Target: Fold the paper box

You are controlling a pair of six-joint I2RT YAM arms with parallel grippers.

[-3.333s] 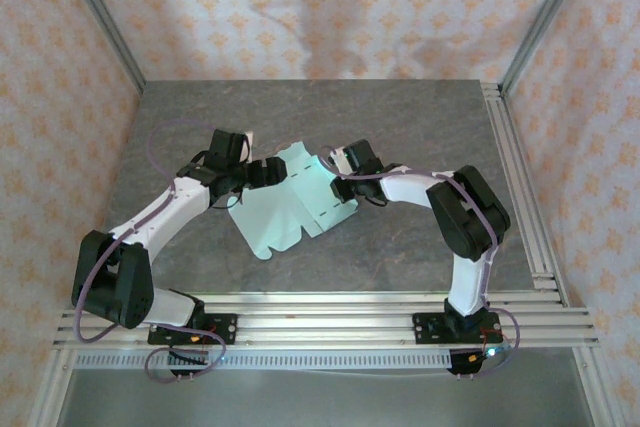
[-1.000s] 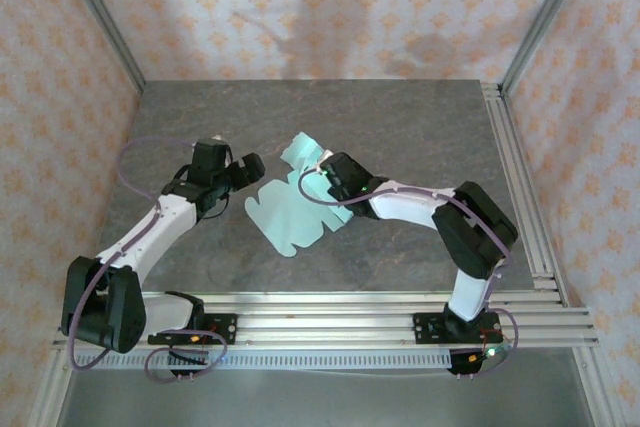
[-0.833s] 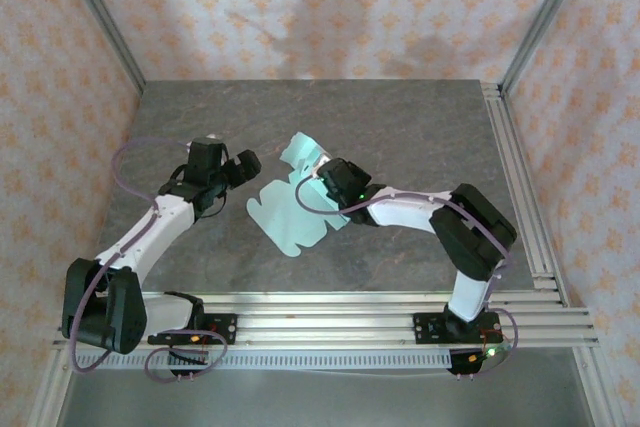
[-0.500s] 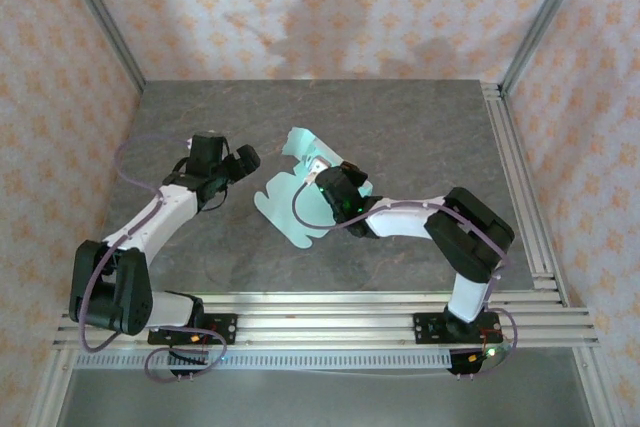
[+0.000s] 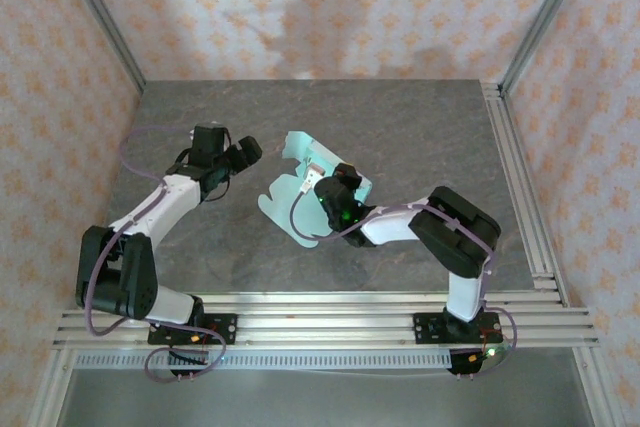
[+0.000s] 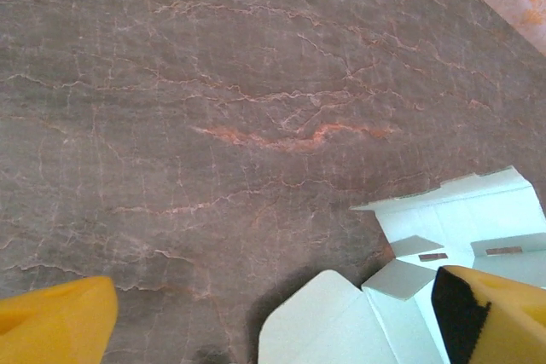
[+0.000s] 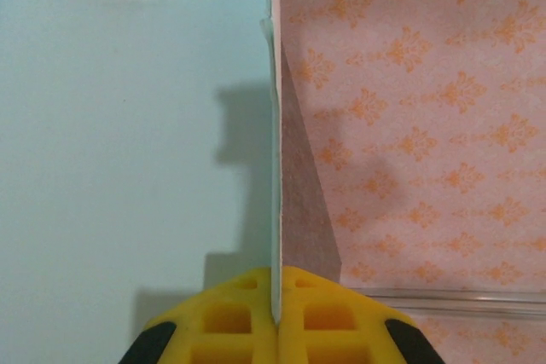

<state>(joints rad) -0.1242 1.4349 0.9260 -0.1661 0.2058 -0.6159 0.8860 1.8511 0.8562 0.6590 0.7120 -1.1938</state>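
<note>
1. The paper box (image 5: 297, 205) is a pale mint-green die-cut blank, still open, near the centre of the tabletop (image 5: 420, 117).
2. Its near portion, with rounded tabs, lies flat on the tabletop. Its far portion is raised off the surface and tilts upward.
3. In the left wrist view the paper box (image 6: 465, 219) sits at the lower right, with a curved flap and small folded tabs visible.
4. In the right wrist view a panel of the paper box (image 7: 128, 125) covers the left half, and its edge runs vertically down into the fingers.
5. The right claw (image 5: 328, 187) is pressed together on the paper box. The yellow fingers (image 7: 226, 317) pinch the thin card edge-on between them.
6. The left claw (image 5: 246, 153) is spread and holds nothing. It is positioned just left of the paper box, apart from it.
7. In the left wrist view the yellow fingers (image 6: 55, 321) stand wide apart, one at each lower corner; the right one overlaps the card in that view.
8. The tabletop (image 6: 213, 83) is grey with a veined stone pattern.
9. Patterned pink wall panels (image 5: 350, 7) enclose the tabletop; aluminium rails (image 5: 320, 312) carry both arm bases at the near edge.
</note>
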